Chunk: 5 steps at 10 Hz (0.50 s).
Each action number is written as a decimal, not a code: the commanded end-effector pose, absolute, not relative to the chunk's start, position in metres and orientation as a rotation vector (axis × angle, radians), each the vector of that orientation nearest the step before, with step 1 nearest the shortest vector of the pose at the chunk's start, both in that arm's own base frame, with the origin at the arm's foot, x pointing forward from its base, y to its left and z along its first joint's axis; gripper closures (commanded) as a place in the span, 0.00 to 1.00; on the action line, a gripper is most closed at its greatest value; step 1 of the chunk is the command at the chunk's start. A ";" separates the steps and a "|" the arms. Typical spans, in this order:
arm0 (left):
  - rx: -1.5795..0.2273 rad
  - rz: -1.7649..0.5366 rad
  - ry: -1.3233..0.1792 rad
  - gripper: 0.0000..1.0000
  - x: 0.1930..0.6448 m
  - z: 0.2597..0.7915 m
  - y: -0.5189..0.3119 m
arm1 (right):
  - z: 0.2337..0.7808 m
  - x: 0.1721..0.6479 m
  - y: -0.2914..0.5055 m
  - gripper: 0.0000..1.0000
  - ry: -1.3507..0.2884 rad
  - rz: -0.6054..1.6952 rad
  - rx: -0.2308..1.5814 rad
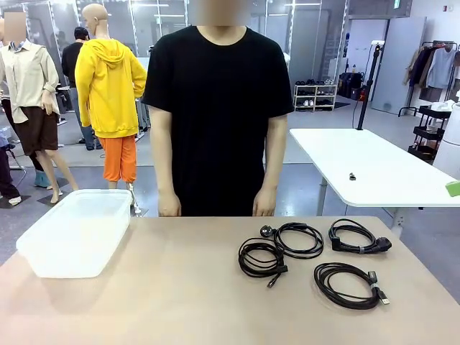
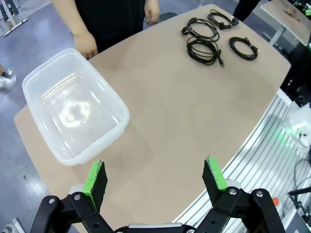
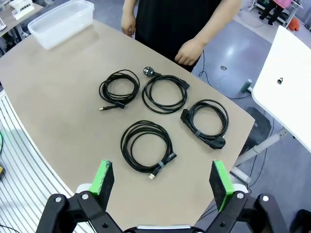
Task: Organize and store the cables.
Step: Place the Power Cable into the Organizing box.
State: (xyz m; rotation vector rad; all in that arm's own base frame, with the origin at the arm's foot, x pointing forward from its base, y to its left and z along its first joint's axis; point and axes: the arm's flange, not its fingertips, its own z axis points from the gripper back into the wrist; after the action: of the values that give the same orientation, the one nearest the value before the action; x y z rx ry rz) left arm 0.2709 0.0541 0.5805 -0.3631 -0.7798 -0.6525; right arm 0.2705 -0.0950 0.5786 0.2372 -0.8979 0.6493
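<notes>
Four black coiled cables point(image 1: 279, 248) lie clustered on the right half of the tan table point(image 1: 180, 287); a clear plastic tub point(image 1: 72, 262) sits left; a person point(image 1: 219, 108) stands behind.

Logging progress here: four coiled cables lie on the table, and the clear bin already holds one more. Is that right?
Not quite. The clear bin is empty, as the left wrist view shows. The rest stands: four coiled cables lie on the table.
</notes>
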 end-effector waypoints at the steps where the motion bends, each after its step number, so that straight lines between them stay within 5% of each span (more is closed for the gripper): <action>1: -0.362 -0.655 -0.779 0.00 0.271 0.581 0.053 | 0.512 0.243 -0.054 0.00 -0.893 0.656 0.242; 2: -0.362 -0.655 -0.779 0.00 0.271 0.581 0.053 | 0.579 0.270 -0.095 0.00 -0.898 0.649 0.237; 5: -0.362 -0.655 -0.779 0.00 0.271 0.581 0.053 | 0.579 0.270 -0.095 0.00 -0.898 0.649 0.237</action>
State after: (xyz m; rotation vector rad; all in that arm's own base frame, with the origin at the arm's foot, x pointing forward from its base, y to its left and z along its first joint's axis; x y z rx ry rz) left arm 0.2709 0.0540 0.5805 -0.3627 -0.7797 -0.6533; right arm 0.2718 -0.0932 0.5776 0.2335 -0.8902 0.6506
